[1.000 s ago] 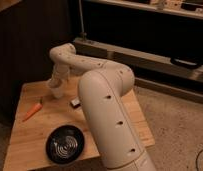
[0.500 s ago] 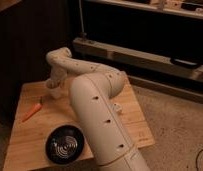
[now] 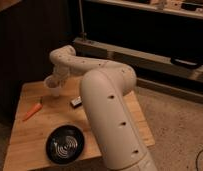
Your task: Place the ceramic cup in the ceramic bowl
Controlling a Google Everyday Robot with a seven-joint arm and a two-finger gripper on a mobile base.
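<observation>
On the wooden table, seen from the single camera view looking down past the robot's own body, the white arm fills the middle of the scene: a thick segment rises from the lower right, bends at a rounded elbow, and a thinner segment reaches back and left toward the far left part of the tabletop. At the end of that reach the gripper hangs low over the far left area of the table, pointing downward. The ceramic cup shows as a small pale shape right at the gripper's tip, just above or on the wood; whether the gripper is clamped on it or merely around it cannot be told from here. The ceramic bowl sits at the near edge of the table, well apart from the cup and nearer the camera, black with pale concentric rings inside, nothing in it. An orange carrot lies flat on the left side of the table, between the cup and the bowl but off to the left, its darker stem end pointing toward the cup. A small dark and white object rests on the wood just beside the arm's thick segment, right of the cup.
</observation>
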